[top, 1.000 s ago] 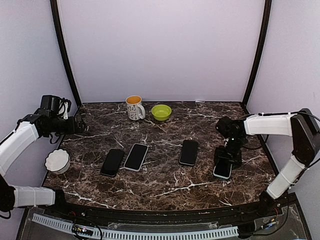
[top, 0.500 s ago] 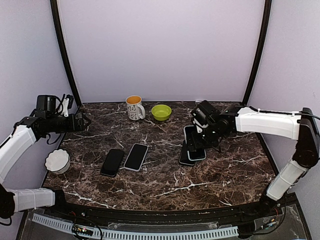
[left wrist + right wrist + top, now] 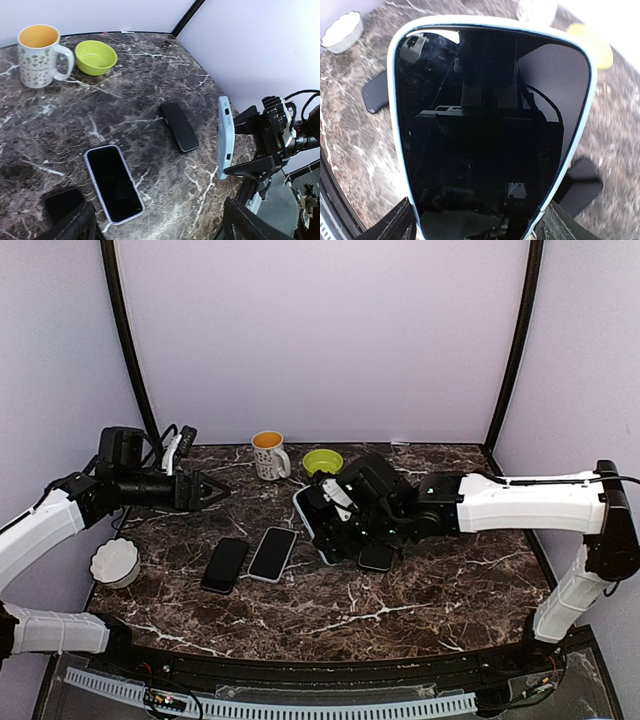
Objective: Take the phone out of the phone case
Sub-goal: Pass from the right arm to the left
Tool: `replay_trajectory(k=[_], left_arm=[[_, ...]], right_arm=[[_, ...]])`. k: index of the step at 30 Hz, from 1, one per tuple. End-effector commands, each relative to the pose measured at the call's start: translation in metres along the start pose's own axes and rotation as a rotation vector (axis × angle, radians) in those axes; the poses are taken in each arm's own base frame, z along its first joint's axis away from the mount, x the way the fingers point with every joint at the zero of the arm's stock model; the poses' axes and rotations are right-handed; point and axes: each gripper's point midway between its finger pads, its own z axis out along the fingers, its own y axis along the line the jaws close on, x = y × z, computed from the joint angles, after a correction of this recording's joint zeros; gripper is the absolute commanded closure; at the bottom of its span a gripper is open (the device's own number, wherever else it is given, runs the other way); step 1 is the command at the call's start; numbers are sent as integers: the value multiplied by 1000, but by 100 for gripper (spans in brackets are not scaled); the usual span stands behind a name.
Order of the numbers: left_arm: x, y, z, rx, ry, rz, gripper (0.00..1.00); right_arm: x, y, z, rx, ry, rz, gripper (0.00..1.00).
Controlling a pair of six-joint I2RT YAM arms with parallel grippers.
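1. The right gripper (image 3: 335, 528) is out over the middle of the table (image 3: 440, 590), its jaws clamped on the pale blue case (image 3: 225, 136).
2. The phone (image 3: 490, 130) sits inside that case, and its dark screen fills almost the whole right wrist view, with the pale rim all around it.
3. The cased phone is up off the marble. The left wrist camera sees it edge-on and upright.
4. A black phone (image 3: 377, 558) lies flat on the table, peeking out from under the right gripper in the top view.
5. The left gripper (image 3: 210, 490) hangs over the left side of the table. It points toward the held phone with its fingers spread wide, well apart from the case.
6. Nearer the front, a white-rimmed phone (image 3: 273, 553) lies face up, and a second black phone (image 3: 225, 565) lies just beside it on its left.
7. At the back, a mug (image 3: 268, 454) stands near a green bowl (image 3: 322, 462).
8. A white bowl (image 3: 114, 562) sits at the table's left edge.
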Motion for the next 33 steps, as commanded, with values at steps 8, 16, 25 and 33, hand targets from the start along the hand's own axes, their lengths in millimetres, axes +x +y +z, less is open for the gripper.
replay_trajectory(k=[8, 16, 25, 33], left_arm=[[-3, -74, 34, 249, -3, -27, 13], [3, -89, 59, 297, 33, -30, 23], [6, -89, 79, 281, 56, -39, 79], [-6, -88, 67, 236, -27, -45, 100]], right_arm=[[-81, 34, -12, 10, -246, -132, 46], [-83, 49, -12, -18, -243, -175, 46], [-83, 58, -13, -57, -252, -192, 46], [-94, 41, -26, 23, -315, -130, 2]])
